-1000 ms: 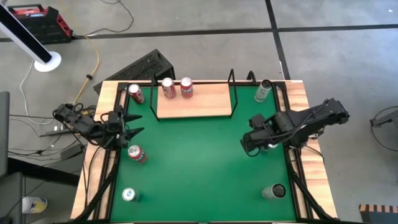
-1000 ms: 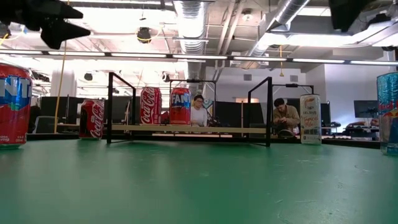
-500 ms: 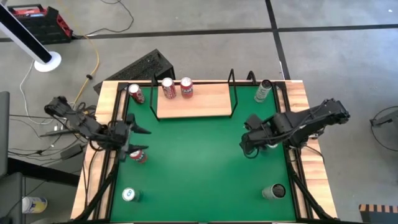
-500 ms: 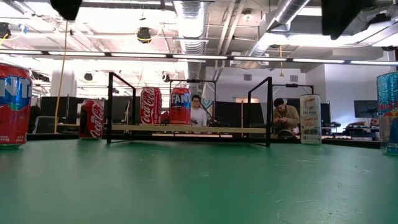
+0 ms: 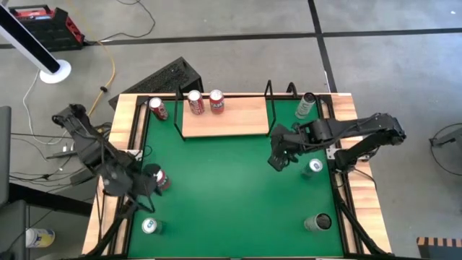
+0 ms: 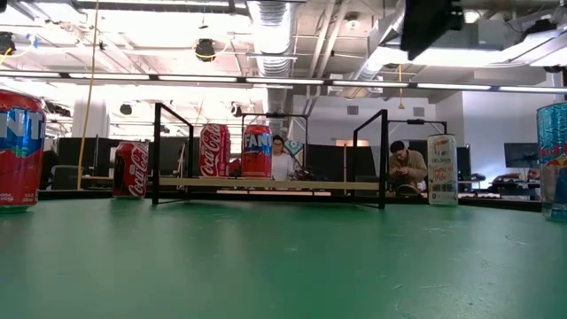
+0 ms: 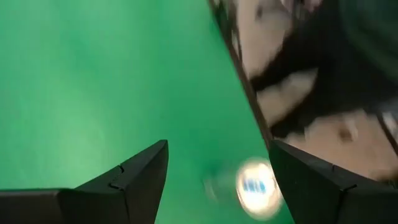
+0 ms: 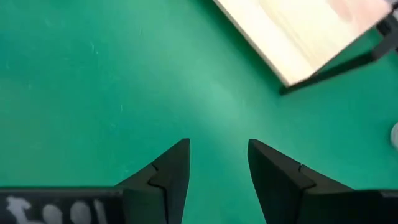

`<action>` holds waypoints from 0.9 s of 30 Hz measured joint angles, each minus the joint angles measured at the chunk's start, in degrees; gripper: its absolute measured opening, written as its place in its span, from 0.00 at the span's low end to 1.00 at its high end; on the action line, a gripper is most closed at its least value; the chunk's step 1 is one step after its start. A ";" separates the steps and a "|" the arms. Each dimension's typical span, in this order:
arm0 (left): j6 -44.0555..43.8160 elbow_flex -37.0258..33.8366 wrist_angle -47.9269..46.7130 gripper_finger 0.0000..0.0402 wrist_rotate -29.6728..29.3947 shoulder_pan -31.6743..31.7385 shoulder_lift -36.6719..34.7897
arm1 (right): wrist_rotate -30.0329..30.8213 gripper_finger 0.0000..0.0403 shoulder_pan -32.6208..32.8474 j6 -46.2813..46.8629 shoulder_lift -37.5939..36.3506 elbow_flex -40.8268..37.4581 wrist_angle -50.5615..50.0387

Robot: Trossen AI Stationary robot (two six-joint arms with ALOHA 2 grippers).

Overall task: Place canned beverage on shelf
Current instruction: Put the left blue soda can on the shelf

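High view: the shelf (image 5: 225, 115) stands at the table's far edge, bearing two red cans (image 5: 206, 102). Left gripper (image 5: 133, 184) hovers beside a red can (image 5: 159, 178).

Left wrist view: jaws wide apart, a blue-topped can (image 7: 255, 186) between.

Right wrist view: right gripper (image 8: 217, 163) open, empty, near the shelf corner.

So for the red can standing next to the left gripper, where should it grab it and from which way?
Take the red can around the middle of its round side wall. It stands upright with its flat lid up, so its curved sides give two opposite faces. The left gripper is open right beside it; coming down from above, with one finger on each side, looks simplest. The can with the white top stands well clear.
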 joint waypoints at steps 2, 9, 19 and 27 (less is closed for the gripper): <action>-2.57 1.01 -3.42 0.66 1.50 -1.86 2.13 | -0.04 0.46 -1.53 -2.86 0.00 0.00 1.28; -6.33 1.15 -3.52 0.66 6.12 -7.02 8.51 | -1.36 0.46 -6.05 -9.15 0.00 0.00 2.70; -4.56 1.13 -0.49 0.66 7.26 -8.69 16.94 | -1.73 0.46 -7.28 -15.87 0.00 0.00 2.71; -4.02 1.11 -0.68 0.66 7.08 -8.82 18.55 | -1.73 0.46 -8.74 -17.59 0.00 0.00 2.69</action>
